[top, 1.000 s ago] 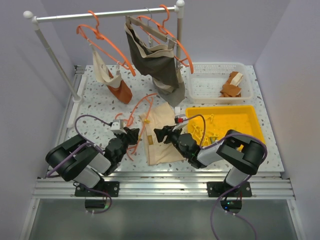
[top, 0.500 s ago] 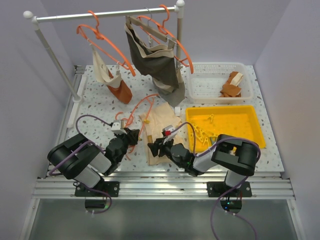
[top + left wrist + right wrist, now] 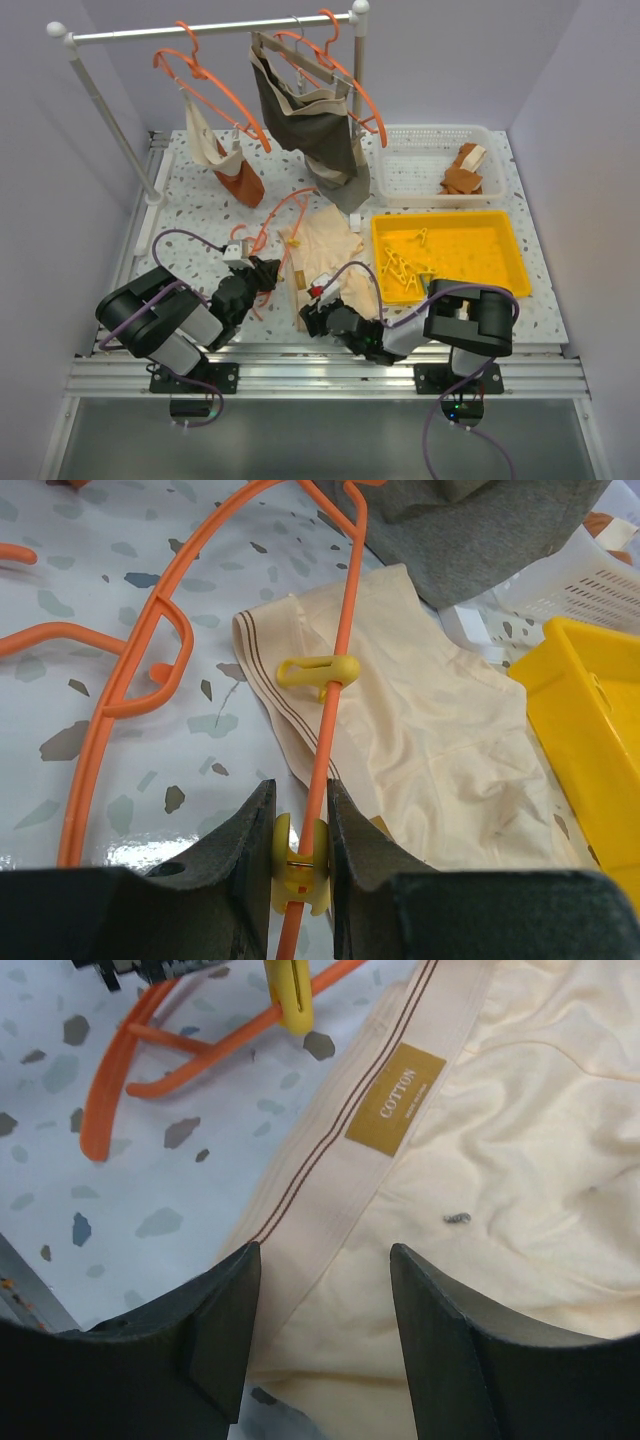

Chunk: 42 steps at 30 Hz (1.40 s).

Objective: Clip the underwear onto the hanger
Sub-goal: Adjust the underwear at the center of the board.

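The cream underwear (image 3: 325, 262) lies flat on the table, its striped waistband (image 3: 330, 1130) with a gold label toward the left. An orange hanger (image 3: 277, 222) lies on the table with its bar (image 3: 336, 700) across the waistband. One yellow clip (image 3: 318, 670) sits on the bar at the waistband's far end. My left gripper (image 3: 300, 810) (image 3: 263, 272) is shut on a second yellow clip (image 3: 300, 858) on the near end of the bar. My right gripper (image 3: 325, 1260) (image 3: 312, 318) is open and empty, low over the underwear's near waistband corner.
A yellow tray (image 3: 500, 232) holding several yellow clips stands to the right. A white basket (image 3: 410, 165) with rust cloths is behind it. A rack (image 3: 200, 30) at the back carries orange hangers with a dark grey garment (image 3: 310, 110) and a cream-and-rust cloth (image 3: 225, 160).
My right gripper has moved left and toward the near edge, from over the middle of the underwear to its near corner. The left gripper has stayed on the clip.
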Each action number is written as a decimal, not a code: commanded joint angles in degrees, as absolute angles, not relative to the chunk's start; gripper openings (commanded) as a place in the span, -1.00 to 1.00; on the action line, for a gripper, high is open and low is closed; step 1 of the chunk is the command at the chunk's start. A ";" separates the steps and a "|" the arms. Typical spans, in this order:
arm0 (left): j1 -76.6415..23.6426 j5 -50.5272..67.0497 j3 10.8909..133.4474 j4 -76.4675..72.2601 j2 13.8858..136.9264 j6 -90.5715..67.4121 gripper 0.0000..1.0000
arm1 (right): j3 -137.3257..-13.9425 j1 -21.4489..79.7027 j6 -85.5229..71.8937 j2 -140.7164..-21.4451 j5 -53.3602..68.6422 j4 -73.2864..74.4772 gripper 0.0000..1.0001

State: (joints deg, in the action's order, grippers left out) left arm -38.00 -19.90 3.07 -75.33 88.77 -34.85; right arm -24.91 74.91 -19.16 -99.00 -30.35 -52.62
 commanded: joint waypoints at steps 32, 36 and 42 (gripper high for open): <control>-37.71 -18.63 -11.95 -108.63 88.59 -35.33 -1.00 | -25.40 80.68 -18.98 -103.97 -34.63 -50.27 -0.09; -37.71 -18.63 -11.95 -108.63 88.51 -35.33 -1.00 | -26.01 80.60 -19.25 -104.41 -33.84 -49.84 -0.46; -37.71 -18.11 -11.78 -108.63 88.59 -35.77 -1.00 | -28.30 80.68 -18.90 -104.85 -33.57 -47.90 -0.94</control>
State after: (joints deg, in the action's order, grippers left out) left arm -38.00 -18.63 3.07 -75.31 89.30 -35.31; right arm -27.00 80.58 -19.05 -102.91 -34.76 -52.47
